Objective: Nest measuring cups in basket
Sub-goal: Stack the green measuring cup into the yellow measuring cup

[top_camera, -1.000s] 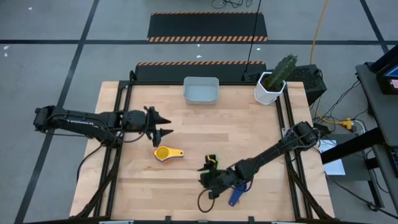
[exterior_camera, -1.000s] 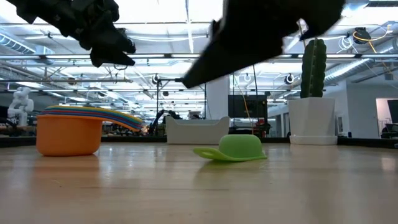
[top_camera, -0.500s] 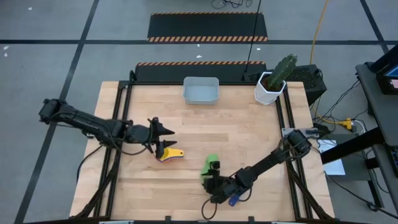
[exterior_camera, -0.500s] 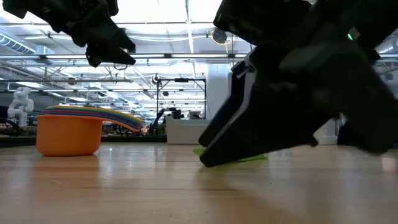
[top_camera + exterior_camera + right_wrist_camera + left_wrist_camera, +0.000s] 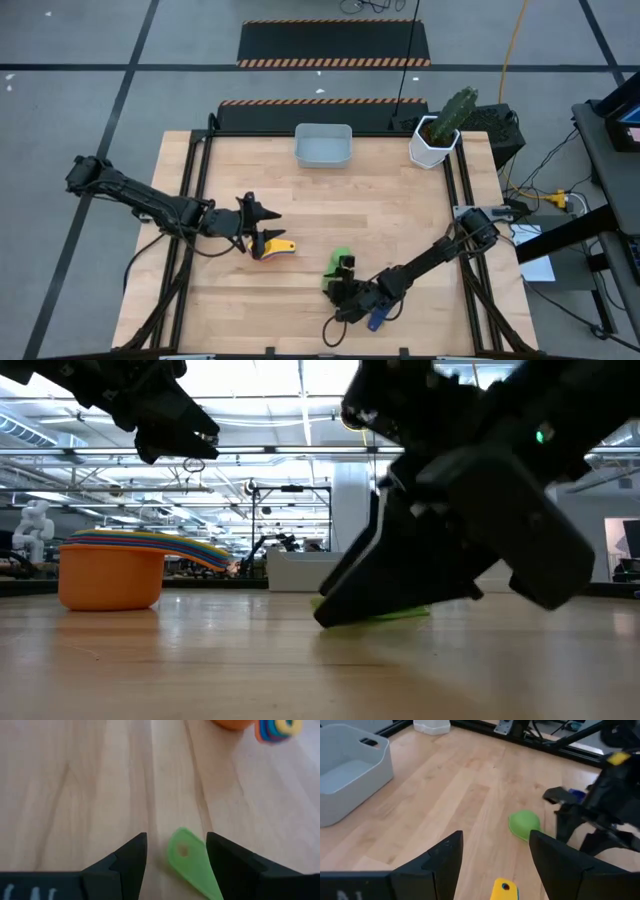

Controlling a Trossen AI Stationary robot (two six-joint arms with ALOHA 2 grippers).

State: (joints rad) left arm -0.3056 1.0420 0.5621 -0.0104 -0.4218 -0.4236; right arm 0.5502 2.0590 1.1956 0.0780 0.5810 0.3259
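Right wrist view shows the green cup (image 5: 192, 862) handle between the parted right gripper (image 5: 176, 851) fingers — no contact visible. The high view hides that; left gripper (image 5: 268, 226) fingers stand open over the nested stack (image 5: 272, 246).

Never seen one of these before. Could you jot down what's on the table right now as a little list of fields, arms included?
basket: far edge of the table, nothing visible in it
cactus pot: far right corner
cup stack: orange cup underneath, left of centre
green cup: upside down, near the front
blue cup: beside the right arm
left gripper: open above the stack
right gripper: open, low over the green cup's handle
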